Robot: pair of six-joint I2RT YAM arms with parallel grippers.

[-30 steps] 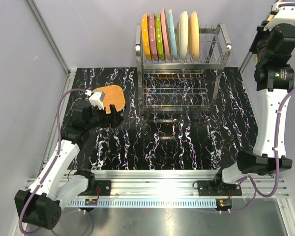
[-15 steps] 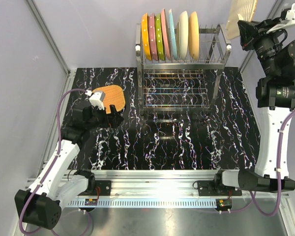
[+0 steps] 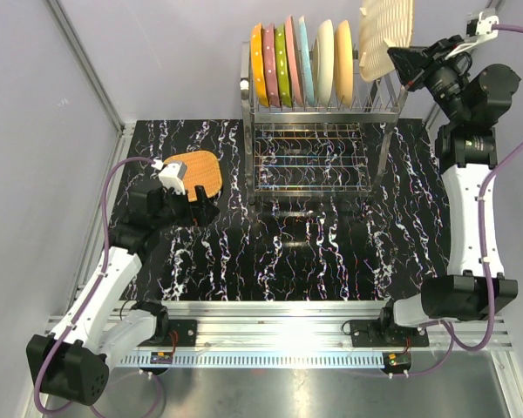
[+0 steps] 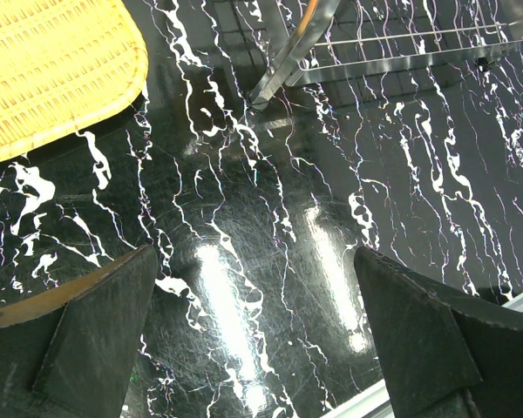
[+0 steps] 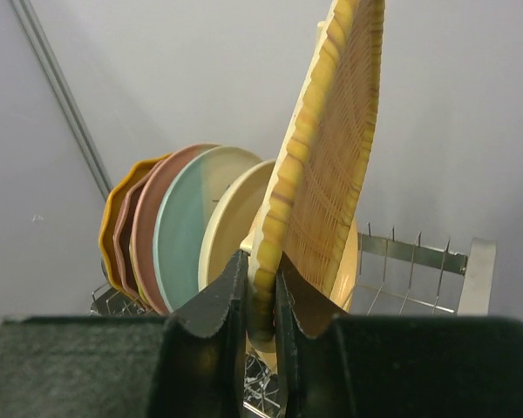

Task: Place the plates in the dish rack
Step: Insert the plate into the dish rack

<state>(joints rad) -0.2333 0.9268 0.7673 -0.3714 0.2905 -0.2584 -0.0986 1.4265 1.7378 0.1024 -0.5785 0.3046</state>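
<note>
The steel dish rack [image 3: 379, 96] stands at the back with several plates [image 3: 289, 61] upright in its upper tier, from orange on the left to cream and tan on the right. My right gripper [image 3: 404, 54] is shut on the rim of a pale woven-pattern plate [image 3: 385, 33], held upright above the rack's right end. In the right wrist view this plate [image 5: 327, 157] stands on edge between my fingers, just right of the racked plates [image 5: 183, 226]. An orange woven plate [image 3: 200, 172] lies flat at the left. My left gripper [image 4: 253, 348] is open and empty beside it [image 4: 52, 70].
The rack's lower tier [image 3: 309, 157] is bare wire. Free prongs [image 5: 410, 252] stand at the rack's right end. A black marbled mat [image 3: 314, 252] covers the table. Grey walls close in behind and at the left.
My right arm has swung left and slightly up, carrying the pale woven plate from the far right edge to above the rack's right end. The left arm has not moved.
</note>
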